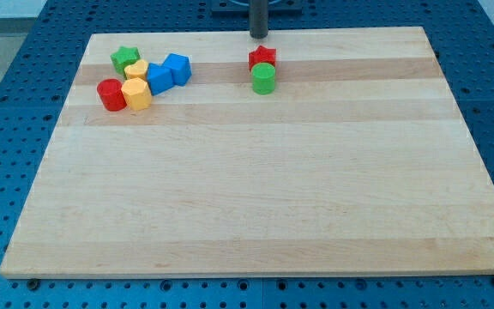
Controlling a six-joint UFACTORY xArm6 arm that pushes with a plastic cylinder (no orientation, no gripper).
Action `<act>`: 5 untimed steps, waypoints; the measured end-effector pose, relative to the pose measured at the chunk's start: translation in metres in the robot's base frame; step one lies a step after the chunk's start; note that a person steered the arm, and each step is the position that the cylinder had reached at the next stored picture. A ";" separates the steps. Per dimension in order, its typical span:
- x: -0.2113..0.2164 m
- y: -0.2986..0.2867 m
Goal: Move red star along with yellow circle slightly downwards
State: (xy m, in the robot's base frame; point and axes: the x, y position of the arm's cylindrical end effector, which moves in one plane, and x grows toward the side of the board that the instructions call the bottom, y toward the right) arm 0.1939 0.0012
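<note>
Just behind red star (262, 57) hangs my tip (258, 36), holding nothing; green cylinder (264, 78) touches star below

You see very little of the arm here. Only the rod shows: a straight, dark grey cylinder, smooth and plain, with no markings, screws or cables that you can make out. It looks slightly lighter along one side, where light catches it. My tip (258, 36) is its blunt, flat lower end, the same dark grey. Above it, the rod runs out of frame.
</note>
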 end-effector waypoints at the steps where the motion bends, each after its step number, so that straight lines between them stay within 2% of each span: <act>1: 0.011 0.002; 2: 0.061 0.017; 3: 0.061 0.017; 4: 0.090 0.018; 5: 0.092 0.018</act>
